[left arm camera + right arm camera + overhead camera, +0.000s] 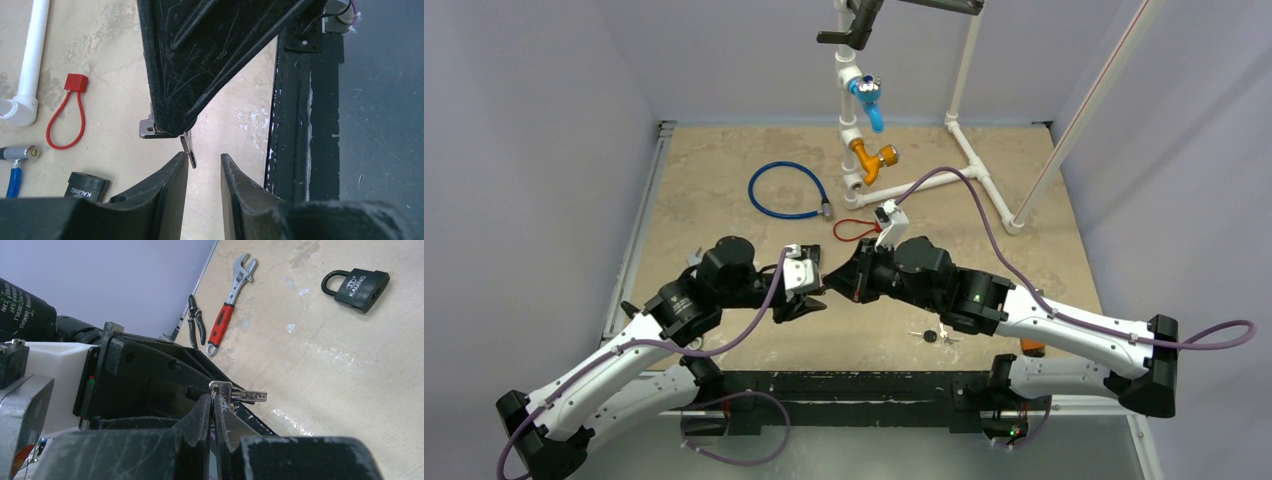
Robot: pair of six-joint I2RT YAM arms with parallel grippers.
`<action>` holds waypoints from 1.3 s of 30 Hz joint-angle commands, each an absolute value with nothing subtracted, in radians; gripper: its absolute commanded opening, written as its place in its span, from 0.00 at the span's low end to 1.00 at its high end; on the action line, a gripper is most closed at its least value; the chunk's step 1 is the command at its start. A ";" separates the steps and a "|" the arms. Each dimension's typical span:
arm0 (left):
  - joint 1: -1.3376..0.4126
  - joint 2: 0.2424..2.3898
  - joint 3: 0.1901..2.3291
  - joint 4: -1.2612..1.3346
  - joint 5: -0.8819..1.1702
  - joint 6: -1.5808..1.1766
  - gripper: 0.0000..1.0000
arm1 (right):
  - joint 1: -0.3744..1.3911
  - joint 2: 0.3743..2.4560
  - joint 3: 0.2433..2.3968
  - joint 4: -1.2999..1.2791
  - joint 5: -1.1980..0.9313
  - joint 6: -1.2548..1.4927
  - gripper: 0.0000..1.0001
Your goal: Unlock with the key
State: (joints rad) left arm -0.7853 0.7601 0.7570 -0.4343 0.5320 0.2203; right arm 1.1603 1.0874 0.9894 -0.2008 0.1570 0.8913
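Right gripper (pixel 214 402) clamped on key (pixel 245 396) head at table centre; blade stands free, presumably for handover. Left gripper (pixel 204 162) parted, blade tip at its mouth, ungripped. Padlock (pixel 361 286) lies apart.

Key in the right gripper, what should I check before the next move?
1. Right gripper shut on the key: ok.
2. Left gripper jaws apart, holding nothing: ok.
3. Key blade centred between the left fingers: not ok, it hangs beside one of them.
4. Padlock lying free on the table, shackle closed: ok.
5. Padlock keyhole reachable: cannot tell, not visible.
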 commanded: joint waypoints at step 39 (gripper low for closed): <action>-0.787 0.684 0.998 -0.737 0.607 0.308 0.00 | 1.183 0.987 1.035 -0.385 0.199 0.808 0.24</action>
